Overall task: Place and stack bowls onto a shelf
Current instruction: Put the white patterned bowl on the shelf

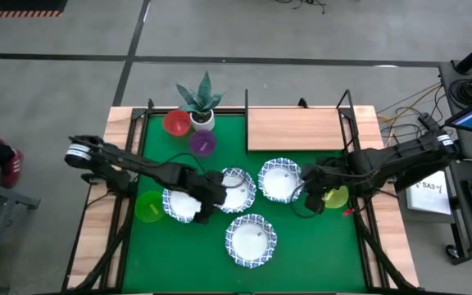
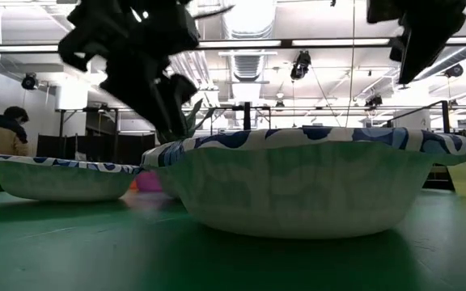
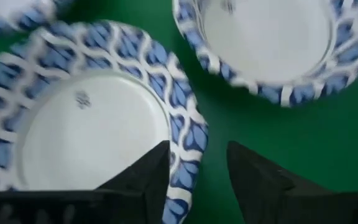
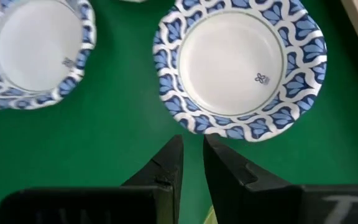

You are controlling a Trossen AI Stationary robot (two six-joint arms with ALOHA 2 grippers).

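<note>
Blue-rimmed bowl [image 3: 92, 130] sits at the released left claw [image 3: 197, 180], one finger over its rim, while the right claw [image 4: 191, 163] hovers nearly clenched, empty.

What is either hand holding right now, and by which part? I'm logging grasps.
Nothing is held. The left hand is open, its fingers straddling the rim of a white bowl. The right hand hangs nearly shut and empty beside another white bowl.

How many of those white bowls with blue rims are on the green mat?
4: one at the left under the left arm, one beside it, one right of centre, one nearest the front edge. None looks hidden.
</note>
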